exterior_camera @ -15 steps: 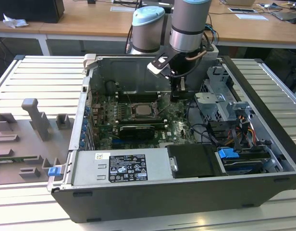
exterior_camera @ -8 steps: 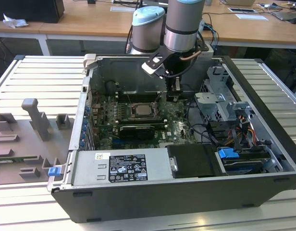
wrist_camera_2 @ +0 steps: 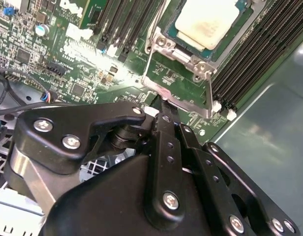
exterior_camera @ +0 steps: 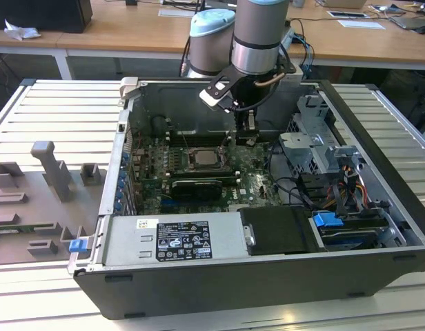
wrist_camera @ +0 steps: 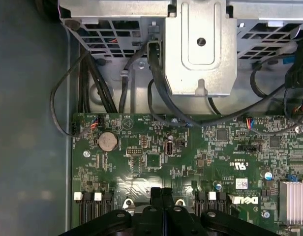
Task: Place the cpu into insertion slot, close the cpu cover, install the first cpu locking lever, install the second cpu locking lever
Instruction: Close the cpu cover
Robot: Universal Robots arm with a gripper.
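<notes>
Bright, even room light; glare whitens the cpu (wrist_camera_2: pixel 206 22) face; green board (wrist_camera: pixel 156 162) gleams; case (exterior_camera: pixel 233 293) interior shadowed.

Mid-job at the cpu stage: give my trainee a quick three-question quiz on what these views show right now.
1. True or false: the cpu sits in the insertion slot.
2. The gripper has its tips nearest to: A) the locking lever beside the socket; B) the coin battery; C) the blue clip outside the case.
3. Fill in: the gripper's fingers are ___.
Key: 1 true; 2 A; 3 shut.
</notes>
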